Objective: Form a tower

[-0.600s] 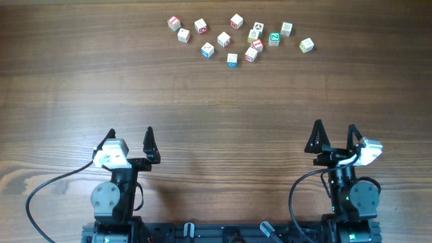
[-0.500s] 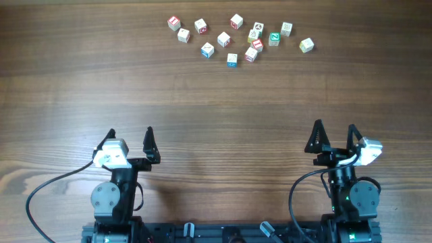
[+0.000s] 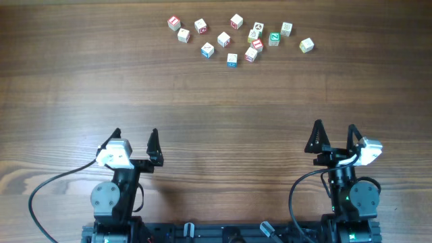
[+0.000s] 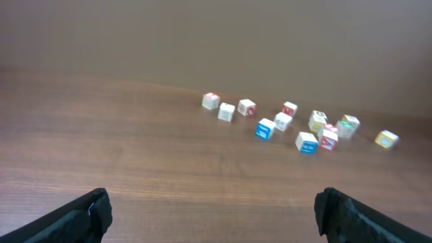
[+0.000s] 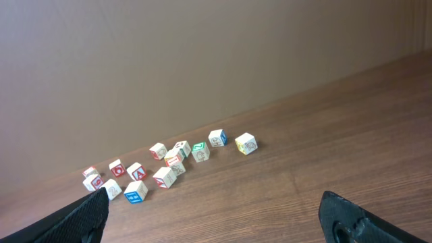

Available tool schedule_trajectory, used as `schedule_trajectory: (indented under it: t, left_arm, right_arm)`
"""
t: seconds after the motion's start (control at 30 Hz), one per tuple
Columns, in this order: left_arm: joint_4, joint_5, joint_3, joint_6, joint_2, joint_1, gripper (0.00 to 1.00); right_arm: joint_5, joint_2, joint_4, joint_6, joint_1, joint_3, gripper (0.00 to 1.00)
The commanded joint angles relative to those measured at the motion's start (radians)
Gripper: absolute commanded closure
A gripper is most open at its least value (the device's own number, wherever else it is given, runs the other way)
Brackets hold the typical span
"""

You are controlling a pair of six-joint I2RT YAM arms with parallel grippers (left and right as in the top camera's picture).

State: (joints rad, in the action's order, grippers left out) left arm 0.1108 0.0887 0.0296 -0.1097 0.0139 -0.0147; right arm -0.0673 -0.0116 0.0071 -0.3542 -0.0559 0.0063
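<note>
Desk: brown wood (image 3: 216,108) with long streaky grain, flat and matte.
Cube scatter: small pale wooden blocks with squared edges and printed faces, in a loose cluster at the far side of the desk, well away from both arms.
Left blue cube (image 3: 207,50): whitish wood with a blue face, resting on the desk at the near left of the cluster; the left wrist view (image 4: 264,128) shows its blue side.
Right blue cube (image 3: 232,60): same make, nearest the arms, close to the left blue cube but apart from it and not stacked (image 4: 306,142).
Other cubes: red-printed cube (image 3: 174,23) at the far left, green-printed cube (image 3: 274,38), yellowish cube (image 3: 306,45) at the right end.
Left gripper (image 3: 135,133): black, pointed fingers spread wide, empty, above the near desk.
Right gripper (image 3: 334,127): the same black tapered fingers, spread wide, empty.
Cable: black cord (image 3: 47,189) curving from the left arm's base.
</note>
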Motion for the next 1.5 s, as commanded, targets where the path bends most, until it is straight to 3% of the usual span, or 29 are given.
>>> schedule_trajectory:
  t: [0.0, 0.2, 0.3, 0.43, 0.47, 0.63, 0.83, 0.93, 1.1, 1.17, 1.23, 1.4, 1.47]
  left_arm:
    - [0.118, 0.075, 0.11, -0.023, 0.007, -0.006, 0.0]
    - [0.261, 0.137, 0.346, -0.06, 0.171, -0.006, 0.0]
    - [0.274, 0.491, 0.412, -0.081, 0.251, -0.006, 0.0]
    - [0.275, 0.565, 0.412, -0.101, 0.277, -0.006, 0.0]
    - [0.272, 0.554, 0.416, -0.162, 0.284, -0.006, 0.0]
    - [0.362, 0.389, 0.548, -0.168, 0.447, -0.006, 0.0]
    - [0.442, 0.389, 0.92, -0.151, 0.888, -0.007, 0.0]
    - [0.473, 0.383, 1.149, -0.06, 1.173, -0.043, 0.0]
    - [0.468, 0.04, 1.412, 0.143, 1.55, -0.217, 0.0]
    - [0.421, -0.086, 1.467, 0.275, 1.691, -0.294, 0.0]
    - [0.315, -0.159, 1.47, 0.291, 1.806, -0.338, 0.0]
    - [0.006, -0.154, 1.471, 0.296, 2.044, -0.317, 0.0]
    - [-0.047, -0.102, 1.471, 0.285, 2.111, -0.299, 0.0]
  right_arm:
    - [0.016, 0.004, 0.005, 0.011, 0.005, -0.001, 0.0]
    - [0.016, 0.004, 0.005, 0.011, 0.005, -0.001, 0.0]
    - [0.016, 0.004, 0.005, 0.011, 0.005, -0.001, 0.0]
    - [0.016, 0.004, 0.005, 0.011, 0.005, -0.001, 0.0]
    - [0.016, 0.004, 0.005, 0.011, 0.005, -0.001, 0.0]
    - [0.016, 0.004, 0.005, 0.011, 0.005, -0.001, 0.0]
    - [0.016, 0.004, 0.005, 0.011, 0.005, -0.001, 0.0]
    - [0.016, 0.004, 0.005, 0.011, 0.005, -0.001, 0.0]
    - [0.016, 0.004, 0.005, 0.011, 0.005, -0.001, 0.0]
    - [0.016, 0.004, 0.005, 0.011, 0.005, -0.001, 0.0]
    - [0.016, 0.004, 0.005, 0.011, 0.005, -0.001, 0.0]
    - [0.016, 0.004, 0.005, 0.011, 0.005, -0.001, 0.01]
    - [0.016, 0.004, 0.005, 0.011, 0.005, -0.001, 0.0]
